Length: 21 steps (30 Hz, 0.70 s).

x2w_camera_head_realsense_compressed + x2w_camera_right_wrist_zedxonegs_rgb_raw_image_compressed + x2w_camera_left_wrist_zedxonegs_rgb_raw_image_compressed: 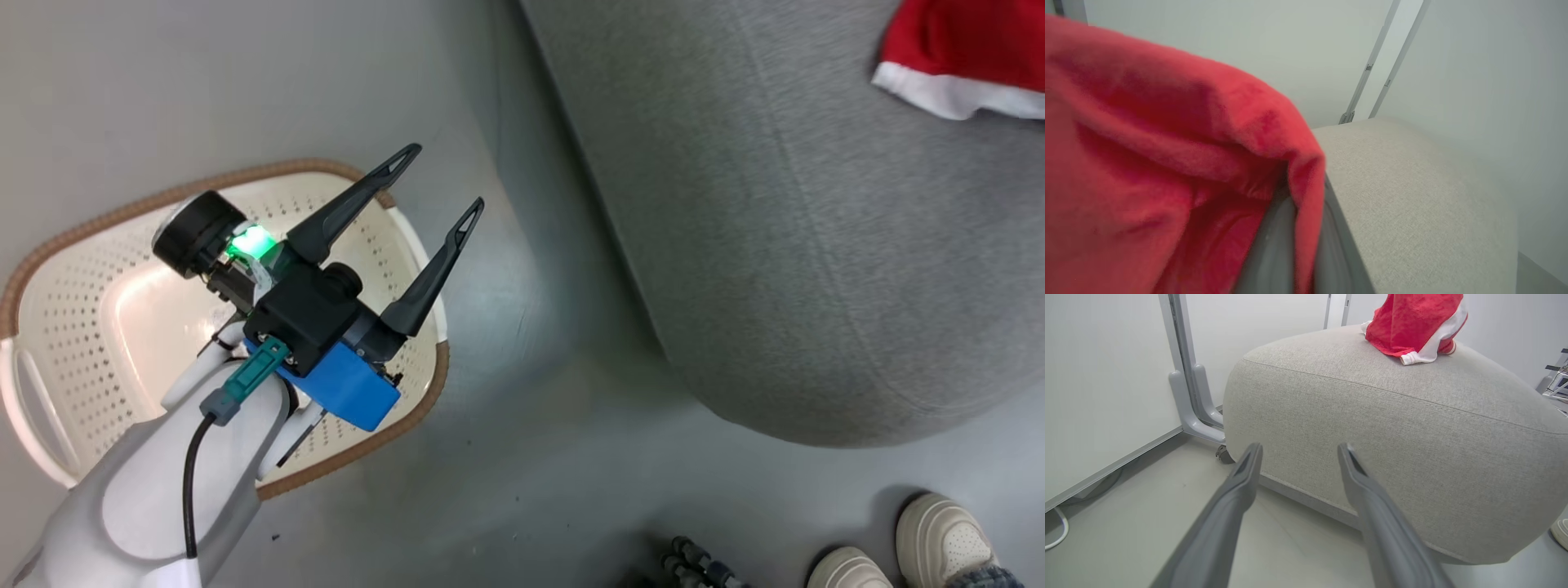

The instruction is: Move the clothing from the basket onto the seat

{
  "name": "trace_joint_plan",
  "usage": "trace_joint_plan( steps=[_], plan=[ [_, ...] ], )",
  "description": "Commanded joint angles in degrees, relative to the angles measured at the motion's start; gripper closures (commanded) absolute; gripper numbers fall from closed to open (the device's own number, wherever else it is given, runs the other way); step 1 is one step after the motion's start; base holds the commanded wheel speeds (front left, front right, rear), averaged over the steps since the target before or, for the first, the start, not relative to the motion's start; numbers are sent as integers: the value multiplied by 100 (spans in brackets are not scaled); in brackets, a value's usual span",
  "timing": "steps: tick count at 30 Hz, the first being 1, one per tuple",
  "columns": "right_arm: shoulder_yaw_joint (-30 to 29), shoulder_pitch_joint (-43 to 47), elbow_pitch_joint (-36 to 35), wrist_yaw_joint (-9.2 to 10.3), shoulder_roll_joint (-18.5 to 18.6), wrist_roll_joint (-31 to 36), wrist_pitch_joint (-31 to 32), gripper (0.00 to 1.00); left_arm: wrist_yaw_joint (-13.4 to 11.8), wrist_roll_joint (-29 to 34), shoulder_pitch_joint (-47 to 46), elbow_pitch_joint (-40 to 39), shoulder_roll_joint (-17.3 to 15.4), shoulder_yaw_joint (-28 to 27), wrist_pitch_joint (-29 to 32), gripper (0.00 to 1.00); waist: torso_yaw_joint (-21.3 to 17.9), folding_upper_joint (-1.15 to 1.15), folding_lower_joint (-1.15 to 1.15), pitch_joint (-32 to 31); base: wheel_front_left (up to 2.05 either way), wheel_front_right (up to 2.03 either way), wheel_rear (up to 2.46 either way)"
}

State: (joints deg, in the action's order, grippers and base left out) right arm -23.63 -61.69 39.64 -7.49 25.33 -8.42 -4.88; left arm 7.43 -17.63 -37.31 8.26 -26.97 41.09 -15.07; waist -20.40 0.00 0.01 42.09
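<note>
The cream perforated basket (pixel 82 327) with its brown rim sits on the floor at the lower left, and what I see of its inside holds no fabric. My left gripper (pixel 445 177) hovers open over the basket's right side with nothing between its fingers; in the left wrist view this gripper (pixel 1299 447) points at the seat's side (pixel 1392 437). The light grey seat (pixel 816 245) fills the right. Red clothing with white trim (pixel 963 41) rests on top of it (pixel 1408 322). My right gripper (pixel 1302 204) is shut on the red fabric (pixel 1147 163) above the seat (pixel 1412 204).
A person's pale shoes (pixel 939 531) stand on the grey floor at the lower right, near the seat's rounded corner. A white panel with a grey foot (pixel 1192 396) stands left of the seat, and a cable (pixel 1057 535) lies beneath it.
</note>
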Motion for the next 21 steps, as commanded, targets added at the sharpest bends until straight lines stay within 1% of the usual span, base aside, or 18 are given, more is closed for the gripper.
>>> trace_joint_plan(
  steps=[1, 7, 13, 14, 15, 16, 17, 18, 21],
  plan=[
    [-95, 109, 91, -1, 12, 25, -77, 100, 3, 15, -103, -74, -38, -49, -15, 0, 168, 0, -1, 259, 0, 0, 0],
    [-362, 228, 584, -1, -119, 95, -358, 100, -35, 27, -26, -236, -58, -171, -15, 0, 253, 0, -1, 439, 0, 0, 0],
    [-416, 141, 940, -1, -174, 227, -549, 99, -27, 42, 49, -233, 34, -273, -15, 0, 312, 0, -1, 408, 0, 0, 0],
    [-377, 130, 992, -1, -184, 263, -525, 83, -25, 44, 57, -221, 66, -283, -15, 0, 326, 0, -1, 380, 0, 0, 0],
    [-315, 123, 1022, -1, -187, 320, -511, 63, -24, 36, 64, -212, 98, -296, -15, 0, 338, 0, -1, 352, 0, 0, 0],
    [-275, 109, 1032, -1, -185, 368, -517, 47, -22, 33, 71, -201, 121, -314, -15, 0, 344, 0, -1, 328, 0, 0, 0],
    [-253, 97, 1047, -1, -193, 408, -516, 6, -20, 29, 85, -180, 142, -328, -15, 0, 347, 0, -1, 301, 0, 0, 0],
    [-233, 94, 1062, -1, -207, 449, -501, 0, -18, 27, 99, -168, 172, -346, -15, 0, 351, 0, -1, 269, 0, 0, 0],
    [-150, 87, 1111, -1, -243, 471, -399, 0, -10, 24, 149, -108, 297, -397, -15, 0, 380, 0, -1, 129, 0, 0, 0]
  ],
)
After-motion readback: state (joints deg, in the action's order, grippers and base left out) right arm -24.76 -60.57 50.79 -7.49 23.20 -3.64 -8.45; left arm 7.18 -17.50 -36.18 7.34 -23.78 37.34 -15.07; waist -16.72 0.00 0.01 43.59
